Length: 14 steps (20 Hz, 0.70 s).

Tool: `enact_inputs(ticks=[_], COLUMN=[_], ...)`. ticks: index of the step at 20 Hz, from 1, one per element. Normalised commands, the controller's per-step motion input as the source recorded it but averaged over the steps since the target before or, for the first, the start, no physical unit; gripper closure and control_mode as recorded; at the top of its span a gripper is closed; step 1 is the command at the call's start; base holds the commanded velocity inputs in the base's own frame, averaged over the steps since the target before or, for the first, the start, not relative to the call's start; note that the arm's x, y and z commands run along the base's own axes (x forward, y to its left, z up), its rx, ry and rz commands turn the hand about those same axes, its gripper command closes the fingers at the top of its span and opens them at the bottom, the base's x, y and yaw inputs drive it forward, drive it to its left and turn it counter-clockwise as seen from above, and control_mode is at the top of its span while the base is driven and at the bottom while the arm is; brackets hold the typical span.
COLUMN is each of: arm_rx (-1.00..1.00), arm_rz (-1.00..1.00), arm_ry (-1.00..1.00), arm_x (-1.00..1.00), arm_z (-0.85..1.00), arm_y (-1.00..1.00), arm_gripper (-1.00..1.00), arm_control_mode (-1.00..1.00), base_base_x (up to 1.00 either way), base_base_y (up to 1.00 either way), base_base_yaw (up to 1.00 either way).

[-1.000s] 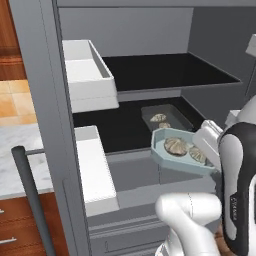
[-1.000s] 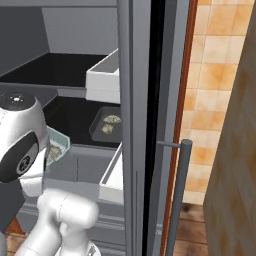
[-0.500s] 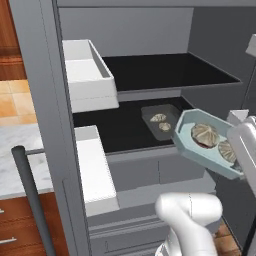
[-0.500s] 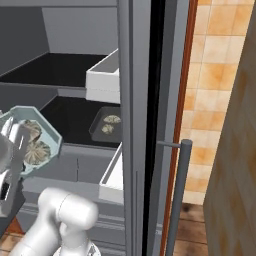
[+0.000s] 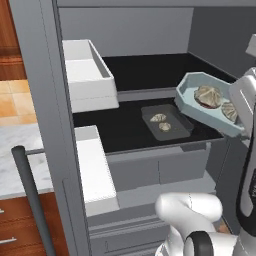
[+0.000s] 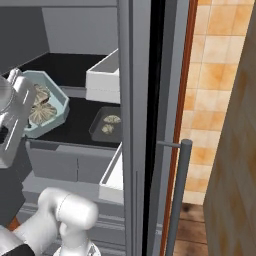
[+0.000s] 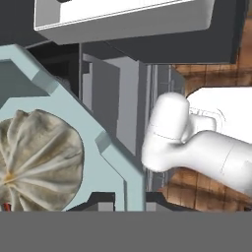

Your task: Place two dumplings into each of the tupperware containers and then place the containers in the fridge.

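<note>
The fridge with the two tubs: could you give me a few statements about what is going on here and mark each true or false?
1. The see-through grey tub sits on a black fridge shelf with two beige dumplings in it. True.
2. The pale blue-green tub lies flat on the same shelf. False: it is held up in the air, tilted, in front of the shelves.
3. The pale blue-green tub is empty. False: two folded dumplings lie in it.
4. The tall grey fridge stands open. True: its shelves and white bins are in plain sight.
5. The claw grips the blue-green tub at its rim. True.
</note>
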Motion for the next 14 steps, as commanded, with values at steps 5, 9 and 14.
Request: enact_inputs(ticks=[5, 9, 14], arm_rx=[0.03, 0.00, 0.02], arm_rz=[-0.09, -0.05, 0.06], arm_ry=[0.00, 0.00, -0.10], arm_x=[0.87, 0.94, 0.77], arm_z=[0.23, 0.04, -0.20], arm_y=[0.00, 0.01, -0.23], arm_gripper=[1.00, 1.00, 1.00], arm_control_mode=[-1.00, -1.00, -1.00], base_base_x=[0.00, 0.00, 0.00], base_base_y=[0.00, 0.00, 0.00], base_base_yaw=[0.00, 0.00, 0.00])
